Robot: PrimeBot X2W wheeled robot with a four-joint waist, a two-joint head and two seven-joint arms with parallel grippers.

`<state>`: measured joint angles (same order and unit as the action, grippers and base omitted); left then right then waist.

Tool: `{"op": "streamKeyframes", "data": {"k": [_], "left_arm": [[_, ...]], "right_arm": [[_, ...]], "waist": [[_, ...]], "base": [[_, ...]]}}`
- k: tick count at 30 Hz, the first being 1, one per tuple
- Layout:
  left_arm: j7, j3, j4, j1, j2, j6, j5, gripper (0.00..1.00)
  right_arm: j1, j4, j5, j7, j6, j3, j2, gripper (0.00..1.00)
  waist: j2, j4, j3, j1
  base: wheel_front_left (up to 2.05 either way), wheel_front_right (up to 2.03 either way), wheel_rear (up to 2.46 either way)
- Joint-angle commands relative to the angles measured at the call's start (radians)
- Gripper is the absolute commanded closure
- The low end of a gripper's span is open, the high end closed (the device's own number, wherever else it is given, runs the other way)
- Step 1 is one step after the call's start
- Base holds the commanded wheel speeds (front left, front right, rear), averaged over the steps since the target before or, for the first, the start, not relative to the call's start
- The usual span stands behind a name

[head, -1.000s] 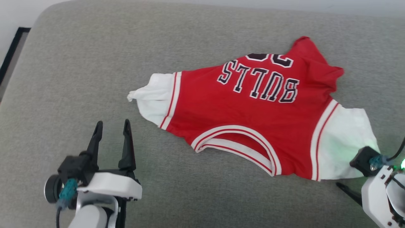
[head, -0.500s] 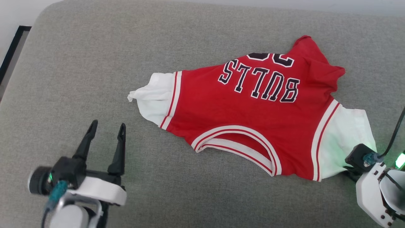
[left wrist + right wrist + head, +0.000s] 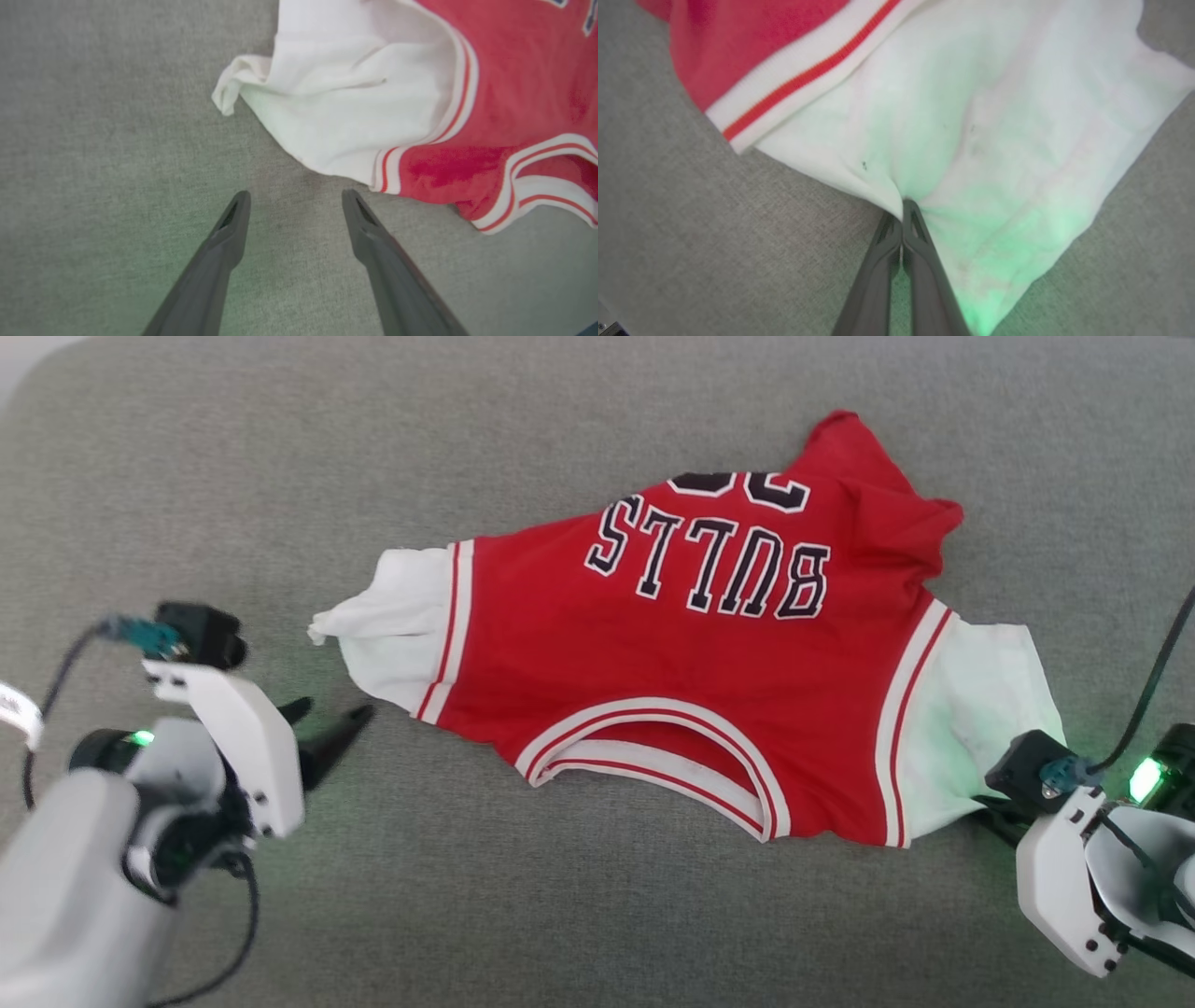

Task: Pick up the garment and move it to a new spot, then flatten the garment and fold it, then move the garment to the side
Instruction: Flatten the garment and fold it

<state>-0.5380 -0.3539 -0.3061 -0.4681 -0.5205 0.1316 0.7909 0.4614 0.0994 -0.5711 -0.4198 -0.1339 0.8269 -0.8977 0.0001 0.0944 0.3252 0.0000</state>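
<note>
The garment (image 3: pixel 691 681), a red jersey with white sleeves, striped trim and black lettering, lies spread on the grey cushion. My right gripper (image 3: pixel 903 207) is shut on the edge of its white right sleeve (image 3: pixel 994 121), the fabric puckering at the fingertips; in the head view that wrist (image 3: pixel 1064 859) sits at the sleeve's near corner. My left gripper (image 3: pixel 294 198) stands open, just short of the bunched white left sleeve (image 3: pixel 336 112), touching nothing. In the head view its fingers (image 3: pixel 327 737) point toward that sleeve (image 3: pixel 383 625).
The grey fabric cushion (image 3: pixel 280 476) extends around the jersey on all sides. A dark cable (image 3: pixel 1158 672) runs up from my right wrist at the picture's right edge.
My right gripper has shut on the white sleeve edge. My left arm has turned and its fingers now point right toward the other sleeve. The head camera has shifted, sliding the scene left and up.
</note>
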Motion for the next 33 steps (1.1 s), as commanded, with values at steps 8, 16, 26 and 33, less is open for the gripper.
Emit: {"op": "streamKeyframes", "data": {"k": [8,16,26,33], "left_arm": [[-0.164,0.062,-0.139,-0.166,0.035,-0.031,0.176,0.0],[-0.231,0.036,-0.315,-0.231,0.071,-0.061,0.177,0.0],[-0.17,0.04,-0.386,-0.251,0.107,-0.011,0.225,1.0],[-0.018,0.104,-0.283,-0.234,0.082,0.0,0.332,1.0]], "right_arm": [[0.023,0.048,0.021,-0.037,0.008,0.046,0.004,1.0],[0.061,0.047,0.023,-0.042,0.012,0.072,0.022,1.0],[0.067,0.063,0.005,-0.01,0.012,0.058,0.03,1.0],[0.05,0.052,0.01,0.111,0.006,-0.102,0.048,1.0]], "waist": [[-0.0001,-0.04,0.058,0.0],[-0.0001,-0.059,0.09,0.0],[-0.0001,-0.063,0.072,0.0],[-0.0001,-0.073,0.015,0.0]], "base": [[0.0,0.0,0.0],[0.0,0.0,0.0],[0.0,0.0,0.0],[0.0,0.0,0.0]]}}
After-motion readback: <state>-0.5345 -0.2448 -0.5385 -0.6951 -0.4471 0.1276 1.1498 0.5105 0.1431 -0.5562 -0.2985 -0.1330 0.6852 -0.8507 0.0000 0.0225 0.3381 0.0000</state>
